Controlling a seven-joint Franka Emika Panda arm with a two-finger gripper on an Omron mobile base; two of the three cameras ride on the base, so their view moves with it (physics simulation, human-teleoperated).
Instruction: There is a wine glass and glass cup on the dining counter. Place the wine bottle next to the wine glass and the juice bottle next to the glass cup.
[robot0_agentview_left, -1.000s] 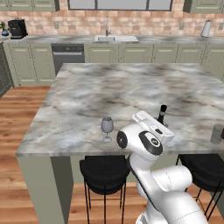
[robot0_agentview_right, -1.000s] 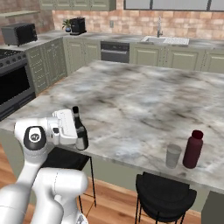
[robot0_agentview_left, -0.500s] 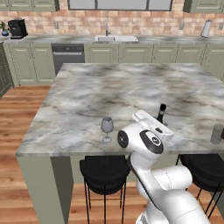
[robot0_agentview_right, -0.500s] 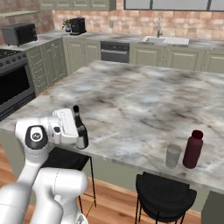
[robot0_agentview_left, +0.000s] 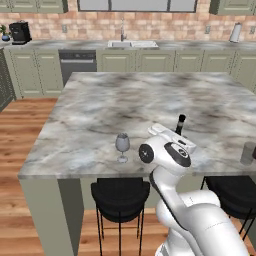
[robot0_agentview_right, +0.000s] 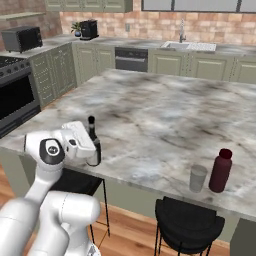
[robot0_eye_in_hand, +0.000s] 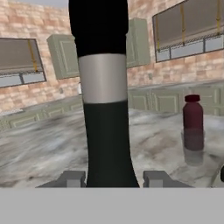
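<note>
Upright, the smooth, probably heavy wine bottle (robot0_eye_in_hand: 105, 109) sits clamped at the base of its neck between the gripper (robot0_eye_in_hand: 113, 178) jaws; likely slippery.

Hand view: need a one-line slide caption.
Gripper shut on the wine bottle; juice bottle stands behind the glass cup on the dining counter.

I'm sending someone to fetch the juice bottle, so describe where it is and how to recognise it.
On the marble dining counter, look along its near edge, far from the arm. The juice bottle stands beside the grey glass cup: stubby, dark red, dark-capped.
</note>
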